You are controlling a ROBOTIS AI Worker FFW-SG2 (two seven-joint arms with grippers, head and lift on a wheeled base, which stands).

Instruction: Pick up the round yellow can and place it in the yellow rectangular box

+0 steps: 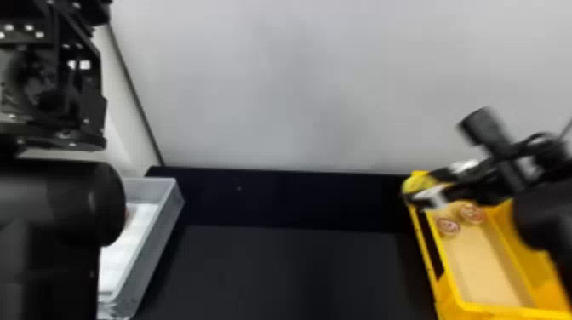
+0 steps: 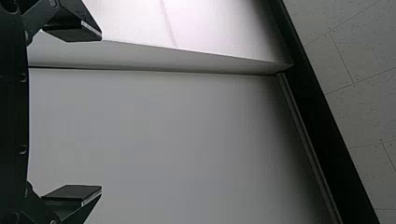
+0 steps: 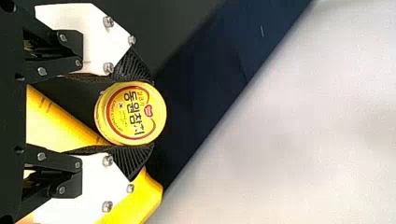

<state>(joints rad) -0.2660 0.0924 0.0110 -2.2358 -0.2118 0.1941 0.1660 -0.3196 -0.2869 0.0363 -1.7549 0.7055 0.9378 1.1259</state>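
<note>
Black covers the worktop [image 1: 289, 272], which carries two containers. Along its right edge, toward the far right corner, stands the yellow rectangular box [image 1: 517, 247], and at the left edge I see a grey tray [image 1: 159, 238]. The left tool [image 2: 100, 113] is parked at the left side, with its fingers spread wide and nothing between them. The right tool [image 3: 152, 114] has its dark ribbed pads pressed on two opposite sides of the round yellow can [image 3: 130, 114]. This can is held up at the far left corner of the box; whether it is fully inside the rim, I cannot tell.

I judge that the step in hand is to bring it in and set it down. It would be good to keep the can higher than the rim and carry it toward the near half, where the floor of the box is bare. Then lower it slowly until it sits flat, open both fingers evenly, and rise straight up. The wide fingers could knock the wall, or push the two small round pieces [image 1: 448, 226] lying at the far end.
</note>
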